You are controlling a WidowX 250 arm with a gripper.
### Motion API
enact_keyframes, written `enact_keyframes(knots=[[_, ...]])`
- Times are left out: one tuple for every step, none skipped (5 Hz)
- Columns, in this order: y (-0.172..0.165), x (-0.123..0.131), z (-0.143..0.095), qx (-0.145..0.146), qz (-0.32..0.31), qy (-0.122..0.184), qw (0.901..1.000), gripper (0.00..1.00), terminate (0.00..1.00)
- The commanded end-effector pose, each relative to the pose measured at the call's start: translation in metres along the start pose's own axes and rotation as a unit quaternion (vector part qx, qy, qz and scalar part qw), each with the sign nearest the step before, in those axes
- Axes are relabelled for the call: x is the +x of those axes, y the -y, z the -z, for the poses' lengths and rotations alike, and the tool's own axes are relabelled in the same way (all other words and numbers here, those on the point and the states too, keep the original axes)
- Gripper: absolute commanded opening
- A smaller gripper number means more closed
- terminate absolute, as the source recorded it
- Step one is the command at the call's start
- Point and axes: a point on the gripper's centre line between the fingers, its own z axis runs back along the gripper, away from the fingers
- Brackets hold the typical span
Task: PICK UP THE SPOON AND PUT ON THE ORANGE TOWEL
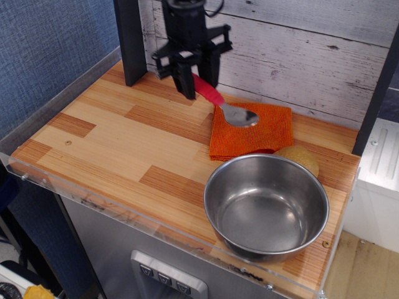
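Toward twelve o'clock on the wooden counter (pixel 124 149), a black pincer (pixel 194 78) is clamped on the red handle of the spoon (pixel 225 105). Its handle slants down toward four o'clock, with the shiny bowl over the upper left part of the orange towel (pixel 255 132); contact cannot be judged. At five o'clock sits a steel bowl (pixel 267 205), with a tan round thing (pixel 300 157) just behind it.

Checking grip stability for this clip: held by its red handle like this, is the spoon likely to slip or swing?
The spoon looks rigid, so it should not flop. The gripper holds the ribbed handle's far end, leaving the bowl end hanging over the towel; it may pivot downward. The ribs probably limit slipping.
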Motion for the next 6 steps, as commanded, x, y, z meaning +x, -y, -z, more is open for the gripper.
enact_keyframes(knots=[[0.020,-0.006,0.019,0.000,-0.011,0.024,0.9997,0.00,0.00],[0.026,-0.004,0.029,0.005,-0.013,0.034,0.9993,0.00,0.00],[0.030,-0.003,0.040,0.010,-0.012,0.037,0.9992,0.00,0.00],[0.028,-0.002,0.045,0.014,-0.019,0.041,0.9989,0.00,0.00],[0.024,0.002,0.046,0.020,-0.019,0.035,0.9990,1.00,0.00],[0.023,0.005,0.044,0.020,-0.011,0.035,0.9991,1.00,0.00]])
